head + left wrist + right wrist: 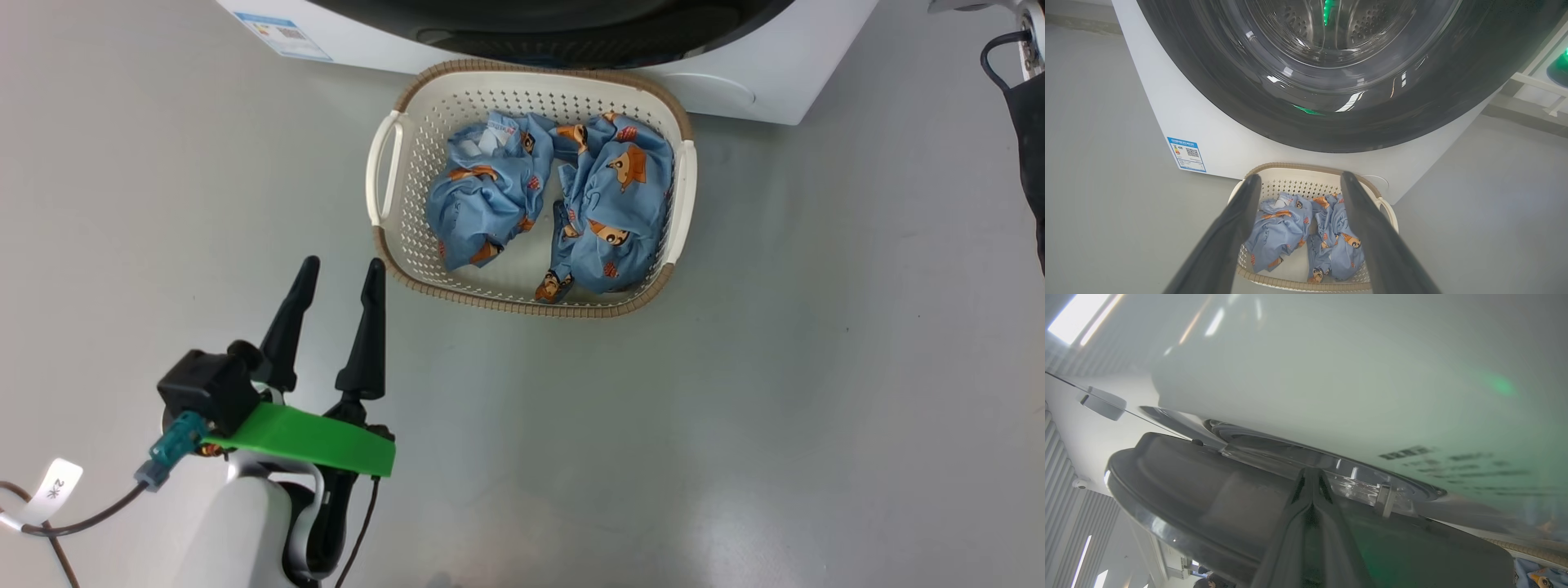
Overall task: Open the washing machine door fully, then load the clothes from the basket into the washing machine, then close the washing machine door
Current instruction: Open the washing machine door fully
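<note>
The cream basket sits on the floor right in front of the white washing machine. In it lie the clothes, two blue bear-print bundles, side by side. My left gripper hovers open and empty, short of the basket's near left corner. In the left wrist view its fingers frame the clothes under the washing machine door. My right gripper is shut, its tips at the gap between the door's dark rim and the machine's white front.
Bare grey floor spreads left, right and near side of the basket. A blue label marks the machine's lower left corner. A dark part of my right arm with a cable hangs at the head view's top right edge.
</note>
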